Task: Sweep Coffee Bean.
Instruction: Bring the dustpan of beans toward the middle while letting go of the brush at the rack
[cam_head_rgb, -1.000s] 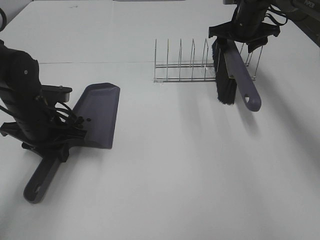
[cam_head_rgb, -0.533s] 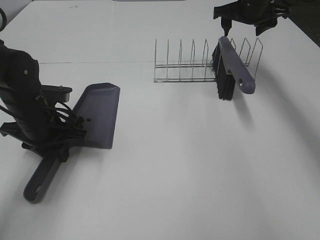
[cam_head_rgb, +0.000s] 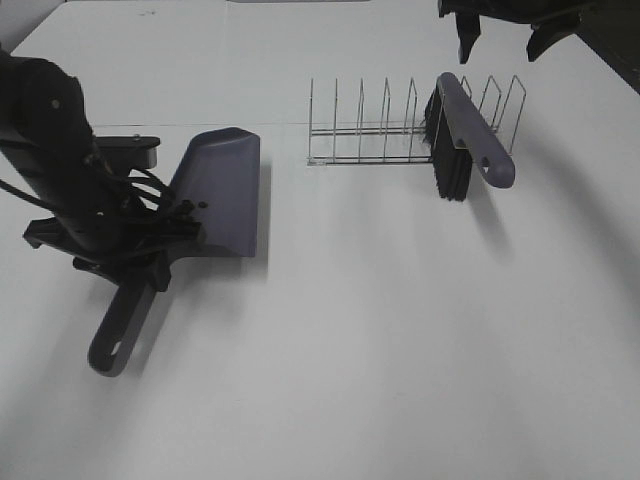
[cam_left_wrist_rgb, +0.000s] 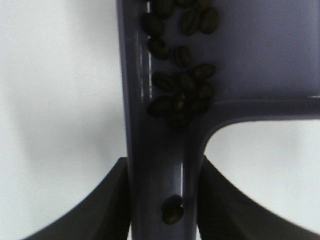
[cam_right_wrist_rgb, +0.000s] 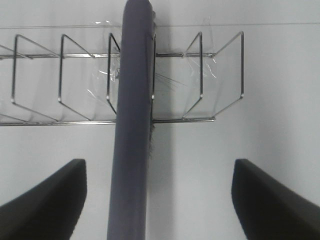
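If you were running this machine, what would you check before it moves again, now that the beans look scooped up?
1. Beans in the dustpan: ok, a cluster lies near the handle, with one bean further down it.
2. Left claw shut on the dustpan handle: ok, fingers on both sides.
3. Dustpan level enough to keep the beans: cannot tell.
4. Brush parked in the wire rack: ok, leaning in a slot.
5. Right claw clear of the brush: ok, open and above it.
6. Stray beans on the table: none seen from above, but they are tiny, so cannot tell.
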